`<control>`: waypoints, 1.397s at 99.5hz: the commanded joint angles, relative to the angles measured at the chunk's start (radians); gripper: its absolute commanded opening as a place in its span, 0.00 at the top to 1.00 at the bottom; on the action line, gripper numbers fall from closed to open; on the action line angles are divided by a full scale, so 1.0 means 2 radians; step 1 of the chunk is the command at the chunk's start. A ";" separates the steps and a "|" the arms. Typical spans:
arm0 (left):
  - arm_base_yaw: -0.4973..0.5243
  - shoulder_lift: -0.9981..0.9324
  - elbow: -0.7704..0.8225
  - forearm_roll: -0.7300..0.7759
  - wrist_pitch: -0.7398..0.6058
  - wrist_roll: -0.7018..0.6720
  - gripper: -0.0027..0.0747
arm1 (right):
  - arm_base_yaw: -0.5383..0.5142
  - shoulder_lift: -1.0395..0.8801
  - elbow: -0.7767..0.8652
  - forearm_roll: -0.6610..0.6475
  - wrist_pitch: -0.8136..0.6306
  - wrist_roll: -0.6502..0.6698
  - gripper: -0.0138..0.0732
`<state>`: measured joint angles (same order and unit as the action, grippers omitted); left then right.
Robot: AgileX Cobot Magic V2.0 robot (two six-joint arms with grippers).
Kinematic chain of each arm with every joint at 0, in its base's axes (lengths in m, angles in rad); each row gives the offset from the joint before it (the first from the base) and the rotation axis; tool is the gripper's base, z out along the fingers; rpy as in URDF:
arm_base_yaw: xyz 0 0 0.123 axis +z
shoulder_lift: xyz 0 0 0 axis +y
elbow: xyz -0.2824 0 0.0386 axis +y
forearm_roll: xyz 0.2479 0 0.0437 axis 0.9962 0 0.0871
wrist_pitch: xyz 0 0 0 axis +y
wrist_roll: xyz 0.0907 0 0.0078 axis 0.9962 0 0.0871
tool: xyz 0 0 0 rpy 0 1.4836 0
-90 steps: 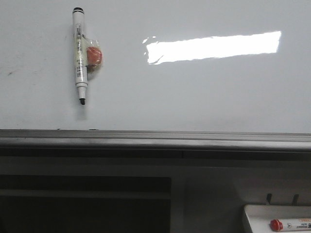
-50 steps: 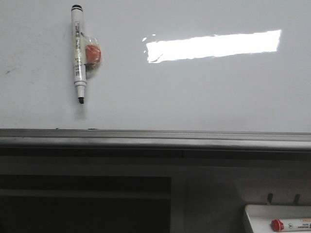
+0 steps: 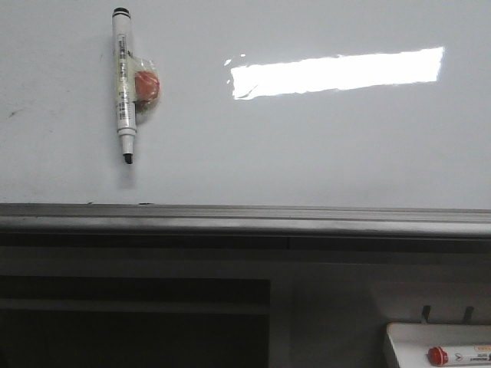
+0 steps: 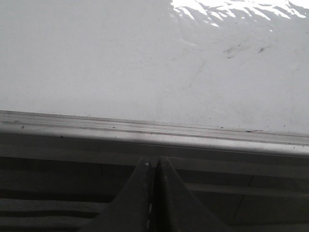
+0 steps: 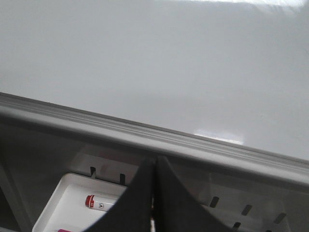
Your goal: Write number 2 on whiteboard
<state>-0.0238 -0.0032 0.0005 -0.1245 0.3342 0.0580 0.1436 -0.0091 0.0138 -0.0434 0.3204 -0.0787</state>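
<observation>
The whiteboard (image 3: 307, 146) fills the upper front view, glossy white with a bright rectangular reflection (image 3: 337, 73) and a grey metal ledge (image 3: 245, 218) along its bottom edge. No number 2 shows on it. A black-tipped white marker (image 3: 123, 84) hangs upright on the board at upper left, fixed with tape and a red round piece (image 3: 146, 84). Neither gripper shows in the front view. My left gripper (image 4: 154, 160) is shut and empty, just below the ledge (image 4: 154, 137). My right gripper (image 5: 155, 158) is shut and empty, below the ledge (image 5: 145, 135).
A small white tray (image 3: 441, 345) with a red-capped marker (image 3: 460, 355) sits at lower right below the ledge. It also shows in the right wrist view (image 5: 63, 203), beside my fingers. A dark recess (image 3: 130, 322) lies under the ledge at left.
The whole front picture has shifted a few pixels upward since the earliest frame. Nothing on the board has moved.
</observation>
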 commanded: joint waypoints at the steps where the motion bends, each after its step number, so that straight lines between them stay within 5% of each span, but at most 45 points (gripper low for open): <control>1: -0.003 -0.015 0.006 0.009 -0.030 -0.004 0.99 | -0.002 -0.011 0.012 -0.007 -0.014 -0.002 0.91; 12: -0.003 -0.015 0.006 -0.036 -0.056 -0.005 0.99 | -0.002 -0.011 0.012 -0.007 -0.019 -0.002 0.91; 20: -0.003 -0.015 0.006 -0.212 -0.097 -0.012 0.99 | -0.002 -0.011 0.012 -0.008 -0.071 -0.001 0.91; 35: -0.003 -0.015 0.005 -0.409 -0.157 -0.014 0.99 | 0.000 -0.011 0.012 0.139 -0.252 0.002 0.91; 50: -0.003 -0.015 0.005 -0.496 -0.156 -0.014 0.99 | 0.000 -0.011 0.012 0.222 -0.328 0.003 0.91; 62: -0.003 -0.014 -0.023 -0.459 -0.119 0.023 0.99 | 0.001 -0.010 -0.008 0.282 -0.292 0.003 0.91; 84: -0.003 0.098 -0.184 -0.214 0.025 0.131 0.96 | 0.001 0.047 -0.122 0.266 -0.085 -0.043 0.87; 92: -0.012 0.162 -0.242 -0.190 0.061 0.142 0.76 | 0.001 0.091 -0.156 0.266 -0.037 -0.043 0.78; 103: -0.043 0.238 -0.289 -0.211 0.066 0.142 0.44 | 0.001 0.154 -0.201 0.266 -0.006 -0.043 0.52; 110: -0.064 0.281 -0.307 -0.231 0.073 0.145 0.34 | 0.001 0.188 -0.224 0.266 0.013 -0.043 0.38; 129: -0.151 0.409 -0.347 -0.347 0.066 0.259 0.48 | 0.001 0.234 -0.249 0.266 0.025 -0.044 0.32; 139: -0.207 0.465 -0.361 -0.357 0.036 0.262 0.52 | 0.001 0.234 -0.249 0.266 0.024 -0.044 0.32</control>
<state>-0.3530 0.8417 -0.6661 -0.7677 0.5028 0.5465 0.1454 0.4439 -0.4466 0.4873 0.4266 -0.1509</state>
